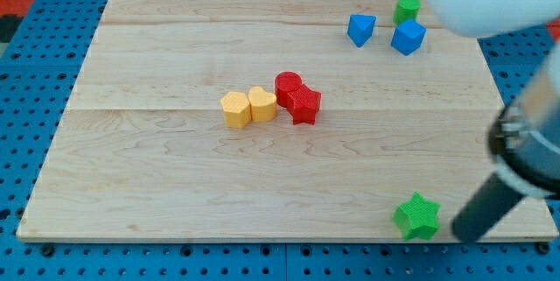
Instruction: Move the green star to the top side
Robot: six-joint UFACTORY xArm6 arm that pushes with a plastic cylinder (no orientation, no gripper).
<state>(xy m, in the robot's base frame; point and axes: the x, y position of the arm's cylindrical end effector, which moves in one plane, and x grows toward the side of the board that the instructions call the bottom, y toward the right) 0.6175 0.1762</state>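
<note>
Wooden board (pixel 157 167), pale planks, on a blue pegboard (pixel 52 53).
- Green star (pixel 416 216): near bottom edge, toward the view's right.
- Yellow blocks (pixel 248 107): two, touching, mid-board.
- Red blocks (pixel 297 97): two, touching, just right of the yellow.
- Blue blocks (pixel 385 32): two, top right.
- Green block (pixel 406 8): just above the blue, near top edge.

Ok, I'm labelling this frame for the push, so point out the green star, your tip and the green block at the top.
green star (pixel 416 216), camera view, centre of its top face.
my tip (pixel 461 232), camera view, the rod's very end, just right of the star.
green block (pixel 406 8), camera view, its top face.
</note>
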